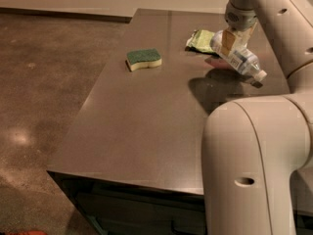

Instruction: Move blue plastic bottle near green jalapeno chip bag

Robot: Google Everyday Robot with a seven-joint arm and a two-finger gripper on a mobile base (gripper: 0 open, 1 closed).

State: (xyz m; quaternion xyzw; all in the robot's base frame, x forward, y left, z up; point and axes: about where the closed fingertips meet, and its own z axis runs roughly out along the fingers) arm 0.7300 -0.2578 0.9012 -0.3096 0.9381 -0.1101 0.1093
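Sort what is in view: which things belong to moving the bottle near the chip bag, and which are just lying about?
Job: blue plastic bottle; green jalapeno chip bag beside it; gripper, fingers opening around the bottle, far right.
Lying about: sponge, farther left on the table.

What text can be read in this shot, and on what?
Label on the blue plastic bottle, at the hand over the table's far right: print too blurred to read.
On the green jalapeno chip bag: dark lettering, unreadable.
On the sponge: none.
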